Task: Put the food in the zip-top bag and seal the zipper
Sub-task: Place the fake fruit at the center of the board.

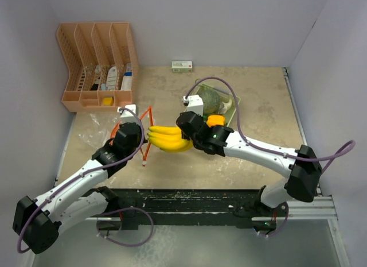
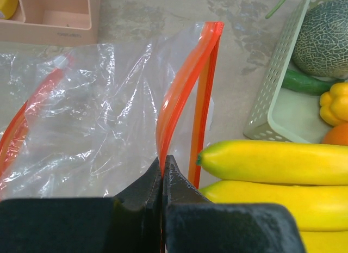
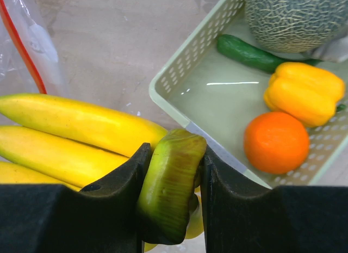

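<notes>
My right gripper (image 3: 175, 149) is shut on the green stem (image 3: 171, 187) of the yellow banana bunch (image 1: 169, 138), which hangs just right of the zip-top bag's mouth. My left gripper (image 2: 163, 161) is shut on the bag's orange zipper strip (image 2: 182, 84) and holds that edge upright. The clear bag (image 2: 92, 117) lies crumpled behind it. The banana tips (image 2: 272, 163) are next to the zipper, outside the bag. The netted melon (image 3: 293, 19), the dark green cucumber (image 3: 247, 53) and the orange (image 3: 276, 142) lie in the pale green basket (image 3: 190, 62).
A yellow toy pepper (image 3: 304, 92) also lies in the basket. A peach desk organizer (image 1: 97, 66) stands at the back left, close behind the bag. A small white box (image 1: 182, 65) sits against the back wall. Walls close in on the left, back and right.
</notes>
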Robot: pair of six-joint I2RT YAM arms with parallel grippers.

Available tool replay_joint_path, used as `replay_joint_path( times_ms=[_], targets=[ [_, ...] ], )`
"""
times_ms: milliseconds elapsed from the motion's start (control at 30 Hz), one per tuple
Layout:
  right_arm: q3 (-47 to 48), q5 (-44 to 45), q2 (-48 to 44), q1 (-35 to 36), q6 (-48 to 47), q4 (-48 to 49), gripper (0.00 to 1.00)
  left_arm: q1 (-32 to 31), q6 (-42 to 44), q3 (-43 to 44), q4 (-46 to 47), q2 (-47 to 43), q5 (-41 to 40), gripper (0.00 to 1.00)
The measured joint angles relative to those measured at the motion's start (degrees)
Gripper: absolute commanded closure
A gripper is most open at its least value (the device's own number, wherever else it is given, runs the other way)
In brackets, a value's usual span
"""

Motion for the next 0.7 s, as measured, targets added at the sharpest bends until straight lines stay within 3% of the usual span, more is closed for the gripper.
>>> replay_joint_path(
  times_ms=[267,467,700],
  targets=[
    [-0.09,5.40,-5.90,0.00,-3.89,-5.31,1.00,0.00,0.00,-0.83,-0.66,-0.92,-0.55,1.00],
    [-5.38,6.14,-12.74,0.00,-11.43,1.51,1.00,0.00,0.00,-0.83,-1.18,-2.99,-0.33,1.00],
    [-9.99,4.07,-12.04,1.25,-17.44,11.80,1.00,0.00,0.00,-0.83,-1.92,-4.00,-0.11,1.00]
  ],
)
